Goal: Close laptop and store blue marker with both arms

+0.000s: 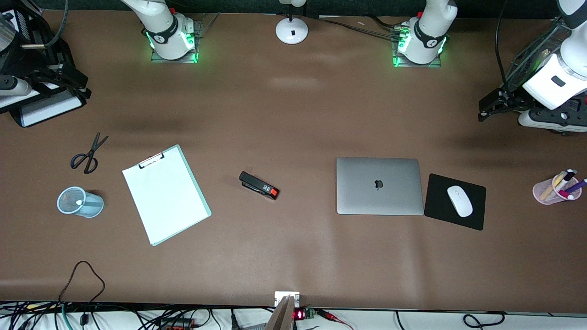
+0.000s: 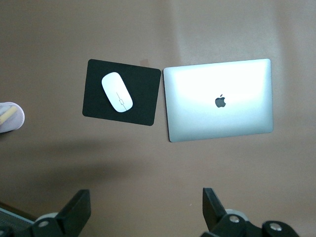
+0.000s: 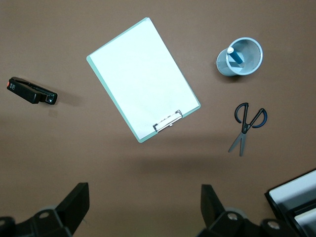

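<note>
laptop (image 1: 379,185) lying shut and flat on the table (image 1: 293,256), apple logo up, toward the left arm's end; seen whole in the left wrist view too (image 2: 219,100). just beside it, touching or nearly so, a black mouse pad (image 1: 472,217) with a white mouse (image 1: 459,200) on it. near the table's edge at that same end, a pink cup (image 1: 543,192) holding several pens.

blue marker (image 3: 236,57) standing tilted inside the blue mesh cup (image 3: 222,66), whitish tip up against the rim; cup toward the right arm's end of the table. scissors (image 1: 88,155) farther from the front camera than the cup, well apart from it. clipboard (image 1: 166,195) with white paper beside the cup, and a black stapler (image 1: 259,185) with a red end between clipboard and laptop.

left gripper (image 2: 145,212) held high over bare table near the laptop and mouse pad, 2 fingers spread wide, nothing between them. right gripper (image 3: 143,210) likewise high over bare table near the clipboard, fingers spread wide and empty.
</note>
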Tool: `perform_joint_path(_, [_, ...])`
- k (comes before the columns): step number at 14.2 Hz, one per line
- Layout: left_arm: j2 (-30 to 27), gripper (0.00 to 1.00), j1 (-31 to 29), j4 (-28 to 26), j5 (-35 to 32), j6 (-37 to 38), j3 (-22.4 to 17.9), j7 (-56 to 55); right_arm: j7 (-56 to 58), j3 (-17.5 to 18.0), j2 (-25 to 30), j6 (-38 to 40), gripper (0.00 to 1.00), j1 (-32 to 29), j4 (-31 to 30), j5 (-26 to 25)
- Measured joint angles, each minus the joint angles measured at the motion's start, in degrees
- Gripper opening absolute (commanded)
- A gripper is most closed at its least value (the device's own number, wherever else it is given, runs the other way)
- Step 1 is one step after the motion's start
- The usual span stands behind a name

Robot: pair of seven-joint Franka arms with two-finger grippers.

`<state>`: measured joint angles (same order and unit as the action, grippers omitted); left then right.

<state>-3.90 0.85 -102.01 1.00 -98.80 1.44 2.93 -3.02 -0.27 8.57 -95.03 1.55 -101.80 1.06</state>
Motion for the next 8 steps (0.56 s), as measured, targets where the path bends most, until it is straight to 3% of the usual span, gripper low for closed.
perform_joint_path(8, [0.03,1.0,0.0,0.01,0.0,0.0,0.0,0.28,1.5,-0.41,-2.82,-0.23,1.0,-0.09,1.54,0.0])
